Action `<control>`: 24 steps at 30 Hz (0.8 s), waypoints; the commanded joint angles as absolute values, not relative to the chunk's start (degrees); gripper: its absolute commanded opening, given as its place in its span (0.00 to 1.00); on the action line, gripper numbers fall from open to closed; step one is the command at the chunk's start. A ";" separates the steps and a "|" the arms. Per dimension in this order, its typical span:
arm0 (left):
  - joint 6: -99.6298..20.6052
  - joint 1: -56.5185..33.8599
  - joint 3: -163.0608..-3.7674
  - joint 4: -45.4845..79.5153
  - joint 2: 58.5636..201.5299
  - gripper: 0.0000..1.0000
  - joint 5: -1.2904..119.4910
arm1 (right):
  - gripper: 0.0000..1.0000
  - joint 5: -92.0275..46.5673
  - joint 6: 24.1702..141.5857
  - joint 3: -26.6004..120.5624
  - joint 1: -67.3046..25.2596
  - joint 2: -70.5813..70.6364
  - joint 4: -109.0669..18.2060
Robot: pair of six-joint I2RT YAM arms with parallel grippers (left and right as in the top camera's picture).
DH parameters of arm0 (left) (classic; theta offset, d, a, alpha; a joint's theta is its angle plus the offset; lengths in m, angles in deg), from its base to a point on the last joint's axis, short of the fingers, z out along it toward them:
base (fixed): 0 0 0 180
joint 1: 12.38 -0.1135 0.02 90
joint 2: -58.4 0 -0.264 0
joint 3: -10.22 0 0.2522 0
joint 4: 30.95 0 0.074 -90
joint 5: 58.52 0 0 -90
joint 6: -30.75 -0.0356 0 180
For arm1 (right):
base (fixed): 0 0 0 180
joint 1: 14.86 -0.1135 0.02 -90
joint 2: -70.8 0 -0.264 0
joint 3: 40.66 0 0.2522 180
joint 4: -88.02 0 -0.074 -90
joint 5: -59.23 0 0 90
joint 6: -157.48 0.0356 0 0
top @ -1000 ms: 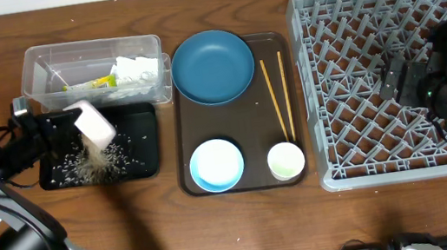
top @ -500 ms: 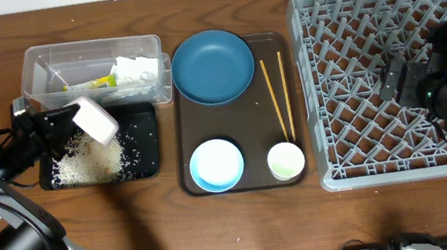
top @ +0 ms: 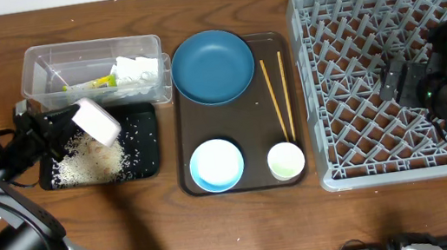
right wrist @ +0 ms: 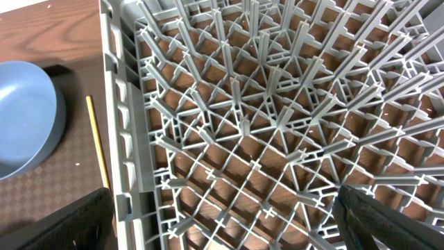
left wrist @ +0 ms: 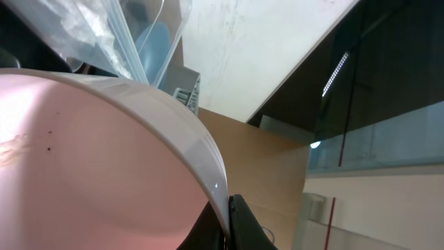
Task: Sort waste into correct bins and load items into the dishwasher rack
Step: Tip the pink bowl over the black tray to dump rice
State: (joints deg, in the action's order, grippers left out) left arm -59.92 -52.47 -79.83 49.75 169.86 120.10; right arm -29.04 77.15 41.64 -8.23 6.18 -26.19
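Observation:
My left gripper [top: 65, 123] is shut on the rim of the cream bowl [top: 96, 121], held tipped on its side over the black tray [top: 143, 123]. The pinched rim fills the left wrist view [left wrist: 104, 160] between the fingers [left wrist: 229, 222]. Loose rice [top: 89, 164] lies heaped on the tray. The clear tub [top: 36, 68] behind it holds the yellow-green wrapper [top: 95, 82] and white tissue [top: 135, 70]. The dark-blue bowl [top: 212, 67], light-blue bowl [top: 217, 164], white cup [top: 286, 161] and chopsticks [top: 274, 100] lie on the brown tray. My right gripper [right wrist: 222, 222] is open and empty above the grey rack [top: 349, 81].
The brown serving tray [top: 252, 138] sits between the bins and the rack. The rack's lattice and pegs [right wrist: 263, 104] fill the right wrist view, with the dark-blue bowl [right wrist: 24, 118] and a chopstick [right wrist: 97, 142] at its left.
The rice that was pouring from the tipped cream bowl now lies in a heap on the black tray. The bowl has shifted slightly up and right. The right arm has not moved.

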 commanded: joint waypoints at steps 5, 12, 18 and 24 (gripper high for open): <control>-58.52 -52.80 -79.61 51.32 169.90 0.06 121.61 | 0.99 -28.77 77.76 42.73 -7.55 6.40 -26.12; -58.47 -52.87 -79.61 45.29 169.62 0.06 121.46 | 0.99 -28.80 77.76 42.73 -7.55 6.40 -26.34; -57.99 -51.75 -79.65 46.53 167.96 0.06 121.41 | 0.99 -28.80 77.74 42.73 -7.55 6.40 -26.32; -58.50 -48.02 -83.50 46.53 160.92 0.06 115.10 | 0.99 -28.77 77.74 42.73 -7.55 6.40 -26.32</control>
State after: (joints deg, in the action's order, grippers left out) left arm -57.77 -50.05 -80.14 46.31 166.32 118.14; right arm -29.04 77.15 41.64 -8.23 6.18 -26.25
